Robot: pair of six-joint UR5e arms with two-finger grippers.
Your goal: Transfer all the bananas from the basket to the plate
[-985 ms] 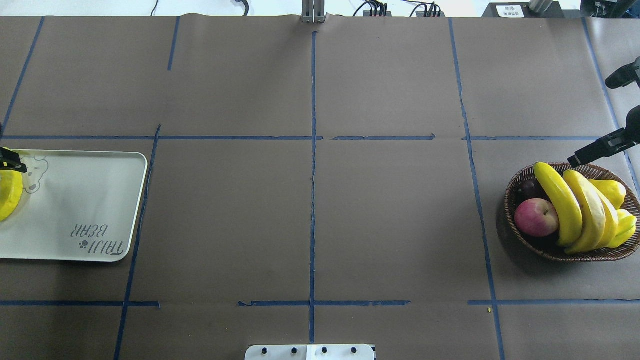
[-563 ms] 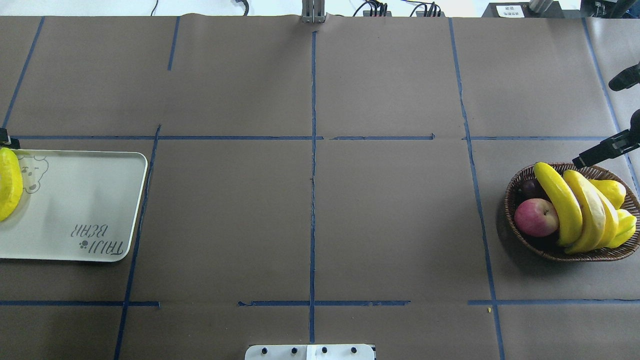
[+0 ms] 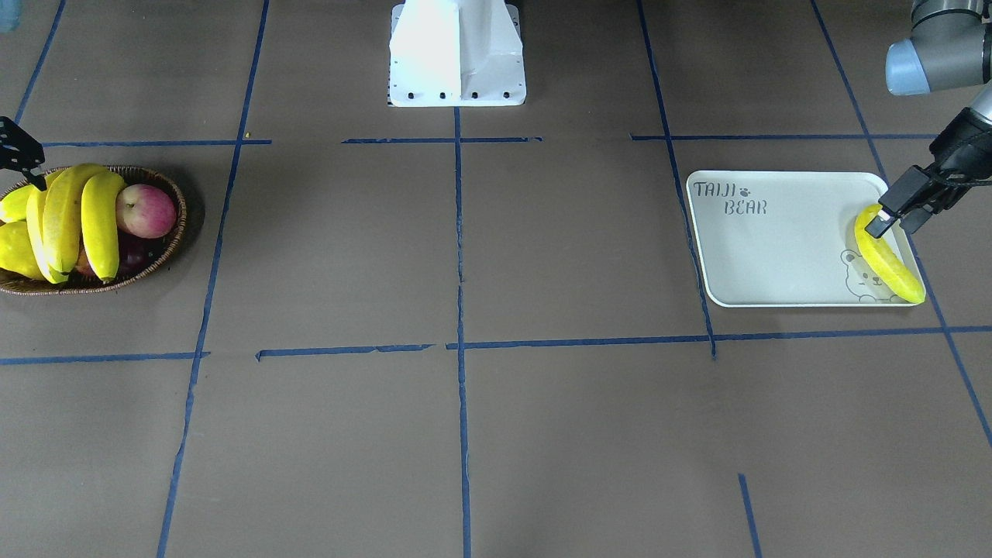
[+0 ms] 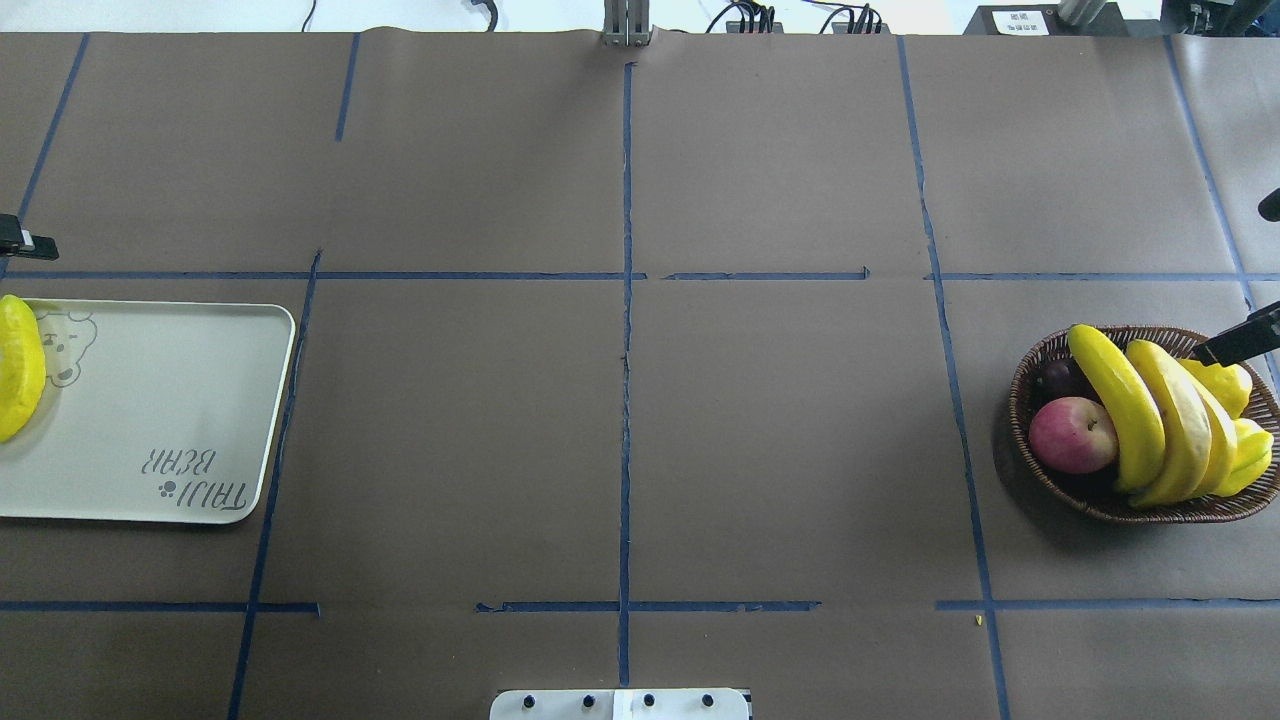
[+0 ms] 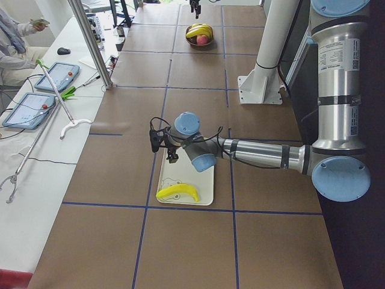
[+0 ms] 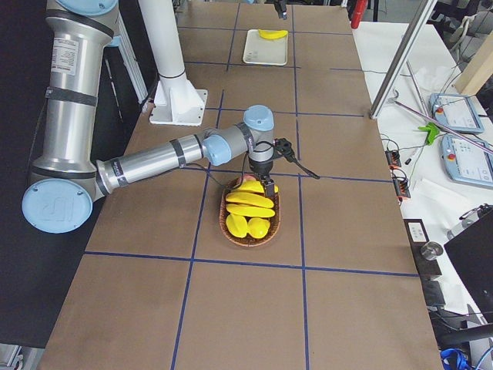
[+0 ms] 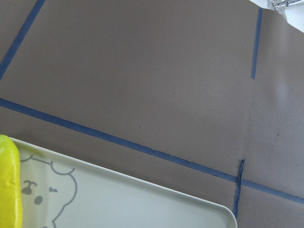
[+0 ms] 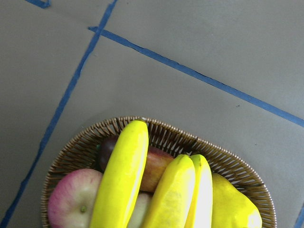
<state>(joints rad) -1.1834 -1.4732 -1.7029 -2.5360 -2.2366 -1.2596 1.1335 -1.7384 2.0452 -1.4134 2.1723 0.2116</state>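
Note:
Three bananas (image 4: 1125, 405) lie side by side in the wicker basket (image 4: 1028, 385) at the table's right; the right wrist view shows them (image 8: 121, 180) close below. One banana (image 3: 887, 260) lies on the plate (image 3: 775, 248) over the bear print, and also shows at the overhead view's left edge (image 4: 18, 370). My left gripper (image 3: 893, 225) is open and empty, well above that banana's end. My right gripper (image 4: 1228, 284) is open wide over the basket's far right rim, one finger (image 4: 1235, 345) above the pear-like fruit.
The basket also holds a red apple (image 4: 1072, 433), a dark plum (image 4: 1060, 378), a lumpy yellow pear-like fruit (image 4: 1225, 380) and a stubby yellow-green fruit (image 4: 1250, 450). The robot's white base (image 3: 457, 54) stands at the near middle edge. Blue tape lines cross the brown table.
My left gripper has let go of the banana on the plate and drawn back from it. My right gripper has shifted right, lower over the basket's far rim.

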